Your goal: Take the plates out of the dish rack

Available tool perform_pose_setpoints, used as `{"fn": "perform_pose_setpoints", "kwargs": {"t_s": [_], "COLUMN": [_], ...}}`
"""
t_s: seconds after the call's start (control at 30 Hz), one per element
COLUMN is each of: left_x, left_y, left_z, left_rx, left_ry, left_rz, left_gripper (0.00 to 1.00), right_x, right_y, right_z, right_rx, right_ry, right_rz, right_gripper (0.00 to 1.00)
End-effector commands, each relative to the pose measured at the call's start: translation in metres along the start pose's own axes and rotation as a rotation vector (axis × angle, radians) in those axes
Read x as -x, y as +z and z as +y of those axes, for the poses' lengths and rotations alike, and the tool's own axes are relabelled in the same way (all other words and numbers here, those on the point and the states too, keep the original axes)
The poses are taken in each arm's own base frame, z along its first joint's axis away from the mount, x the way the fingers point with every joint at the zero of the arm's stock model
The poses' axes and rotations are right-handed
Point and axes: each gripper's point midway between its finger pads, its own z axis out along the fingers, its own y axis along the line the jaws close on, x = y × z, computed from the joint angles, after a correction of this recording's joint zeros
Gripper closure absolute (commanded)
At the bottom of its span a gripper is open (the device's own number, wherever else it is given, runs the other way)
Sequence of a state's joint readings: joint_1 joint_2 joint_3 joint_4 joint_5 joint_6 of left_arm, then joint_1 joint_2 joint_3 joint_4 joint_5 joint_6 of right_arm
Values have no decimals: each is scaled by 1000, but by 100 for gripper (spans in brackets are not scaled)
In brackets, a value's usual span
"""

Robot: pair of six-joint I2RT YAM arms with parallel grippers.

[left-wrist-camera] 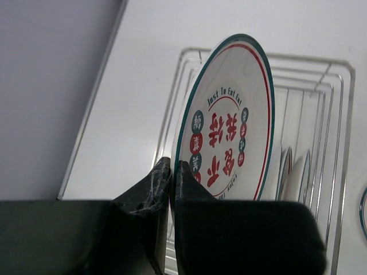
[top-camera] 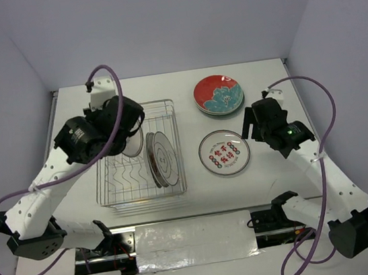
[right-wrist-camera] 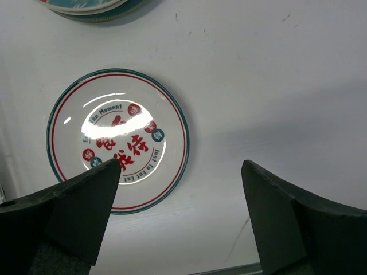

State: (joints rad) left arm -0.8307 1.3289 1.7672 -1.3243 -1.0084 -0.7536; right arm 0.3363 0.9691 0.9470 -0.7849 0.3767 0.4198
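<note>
Now the left pincer (left-wrist-camera: 172, 172) clamps a red-lettered white ceramic plate (left-wrist-camera: 229, 120) upright above the silver wire dish rack (left-wrist-camera: 343, 143); the right pincer (right-wrist-camera: 180, 165), right of the rack, gapes wide.

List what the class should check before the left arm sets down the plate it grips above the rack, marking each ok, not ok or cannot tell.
1. Grip: left gripper shut on the upright plate at its rim: ok.
2. Clearance: that plate's bottom edge free of the dish rack wires: ok, it is above the rack.
3. Spare arm: right gripper open, empty: ok.
4. Drop zone: flat plate lies on the table, untouched: ok.
5. Rack emptied: not ok, other plates stand inside.
</note>
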Motion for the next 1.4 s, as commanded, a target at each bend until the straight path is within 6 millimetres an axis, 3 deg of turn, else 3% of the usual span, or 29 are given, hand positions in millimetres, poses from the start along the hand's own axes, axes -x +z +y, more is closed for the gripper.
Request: {"fn": "perform_pose_setpoints", "kwargs": {"t_s": [0.0, 0.1, 0.2, 0.23, 0.27, 0.3, 0.33, 0.37, 0.4, 0.43, 0.57, 0.6, 0.7, 0.77, 0.9, 1.0, 1.13, 1.23, 1.27, 1.33, 1.37], "left_x": [35, 66, 99, 98, 119, 130, 116, 140, 146, 127, 116, 123, 95, 99, 91, 87, 82, 66, 60, 57, 55], "left_y": [1, -6, -20, -21, -27, -47, -52, -73, -99, -100, -121, -135, -132, -142, -137, -136, -124, -106, -101, -101, -101], "left_z": [32, 45, 48, 30, 12, 15, -24, -38, -28, -54, -70, -63, -85, -88, -100, -102, -98, -98, -99, -101, -103], "left_rx": [161, 228, 176, 55, -63, -200, -414, -565, -686, -803, -1013, -1074, -1162, -1226, -1243, -1246, -1180, -1087, -1071, -1081, -1089], "left_ry": [58, 22, -86, -107, -194, -289, -271, -399, -476, -456, -626, -679, -680, -708, -707, -705, -712, -687, -679, -680, -677], "left_rz": [-94, -175, -254, -237, -298, -344, -317, -405, -457, -425, -416, -462, -397, -406, -366, -359, -333, -269, -252, -248, -247], "left_gripper": [100, 100, 100, 100, 100, 100, 100, 100, 100, 100, 100, 100, 100, 100, 100, 100, 100, 100, 100, 100, 100], "right_x": [30, 45, 56, 52, 52, 60, 53, 54, 62, 62, 84, 91, 98, 97, 98, 106, 129, 138, 141, 141, 137], "right_y": [-22, -32, -54, -75, -89, -101, -129, -142, -152, -163, -184, -190, -190, -192, -197, -189, -176, -201, -214, -216, -211], "right_z": [7, 21, 66, 94, 109, 128, 145, 153, 160, 163, 163, 162, 166, 168, 167, 158, 117, 96, 95, 106, 121], "right_rx": [45, 132, 411, 607, 723, 856, 1037, 1122, 1205, 1260, 1317, 1318, 1312, 1332, 1350, 1280, 1051, 1059, 1089, 1111, 1126], "right_ry": [15, 28, 23, 13, 12, 16, 27, 40, 47, 76, 110, 113, 108, 112, 133, 205, 422, 487, 468, 396, 326], "right_rz": [-80, -129, -178, -167, -175, -232, -210, -221, -281, -270, -382, -405, -387, -377, -394, -434, -572, -696, -724, -692, -598], "right_gripper": [4, 0, 0, 0, 0, 0, 0, 0, 0, 0, 0, 0, 1, 1, 5, 7, 4, 3, 3, 4, 4]}}
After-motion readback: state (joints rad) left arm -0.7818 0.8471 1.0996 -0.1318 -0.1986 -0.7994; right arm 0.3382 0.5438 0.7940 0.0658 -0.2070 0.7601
